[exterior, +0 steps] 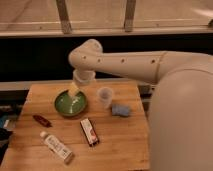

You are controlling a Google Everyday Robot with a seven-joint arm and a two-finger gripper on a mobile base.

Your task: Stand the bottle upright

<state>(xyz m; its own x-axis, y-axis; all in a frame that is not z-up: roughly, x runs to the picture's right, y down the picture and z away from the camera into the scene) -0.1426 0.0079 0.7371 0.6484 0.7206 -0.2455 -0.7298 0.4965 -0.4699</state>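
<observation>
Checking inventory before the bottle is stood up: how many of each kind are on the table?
Bottle, lying flat: 1
Green bowl: 1
Cup: 1
Blue sponge: 1
Dark red oblong: 1
Black-and-red box: 1
Total: 6
Gripper hovers above the bowl.
</observation>
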